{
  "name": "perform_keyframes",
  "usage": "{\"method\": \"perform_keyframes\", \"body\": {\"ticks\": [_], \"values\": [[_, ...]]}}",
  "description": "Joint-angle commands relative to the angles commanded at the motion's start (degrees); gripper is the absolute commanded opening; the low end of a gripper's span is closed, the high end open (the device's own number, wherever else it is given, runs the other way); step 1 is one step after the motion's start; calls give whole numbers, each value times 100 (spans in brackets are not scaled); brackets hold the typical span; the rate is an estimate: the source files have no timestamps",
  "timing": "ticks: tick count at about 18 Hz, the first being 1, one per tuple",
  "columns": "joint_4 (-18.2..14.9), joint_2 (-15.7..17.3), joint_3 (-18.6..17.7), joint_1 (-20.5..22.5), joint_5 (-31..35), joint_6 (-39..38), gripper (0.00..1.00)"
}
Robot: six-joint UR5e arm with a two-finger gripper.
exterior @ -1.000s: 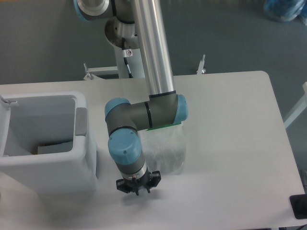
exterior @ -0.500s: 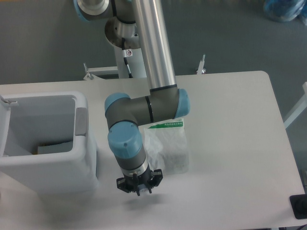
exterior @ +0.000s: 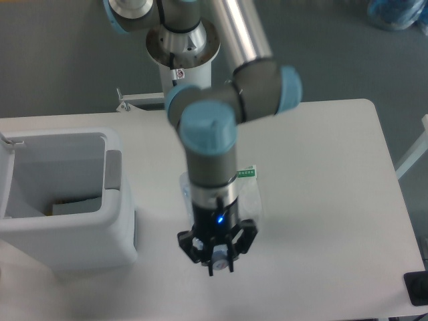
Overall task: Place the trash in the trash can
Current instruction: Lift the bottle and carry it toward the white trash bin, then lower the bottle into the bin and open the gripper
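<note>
Rising toward the camera vs the earlier views, the arm is now looming larger, its wrist hanging at a tilt over the table (exterior: 334,200) w/ the gripper (exterior: 217,257) at the bottom. Something small & whitish is sitting between the fingers (possibly the bottle's cap, but I cannot tell, nor whether the fingers are clamping it). The plastic bag (exterior: 249,190) is lying flat behind the wrist, mostly covered now, its green strip peeking out. The trash can (exterior: 117,221) is standing well to the side, apart from the gripper. Judging by this, a lift is underway; a carry to the bin is prob. next.
</note>
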Motion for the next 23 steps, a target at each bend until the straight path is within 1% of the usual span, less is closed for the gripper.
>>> {"method": "perform_keyframes", "body": {"ticks": [1,4,5,6,7,9,12,15,17,18,21,23], "values": [[131,53,192,27,-45,-61,32],[290,71,580,-8,-81,-18,32],[526,167,651,-43,-81,17,32],[650,176,651,-104,-90,17,32],[695,272,625,-174,-81,9,32],[695,465,520,-411,-90,9,32],[695,711,458,-509,-177,-53,32],[695,844,449,-755,-265,-96,32],[695,967,327,-852,-265,-184,32],[695,993,326,-869,-265,-202,32],[695,994,300,-1106,-265,-220,32],[695,985,213,-1325,-265,-237,32]]}}
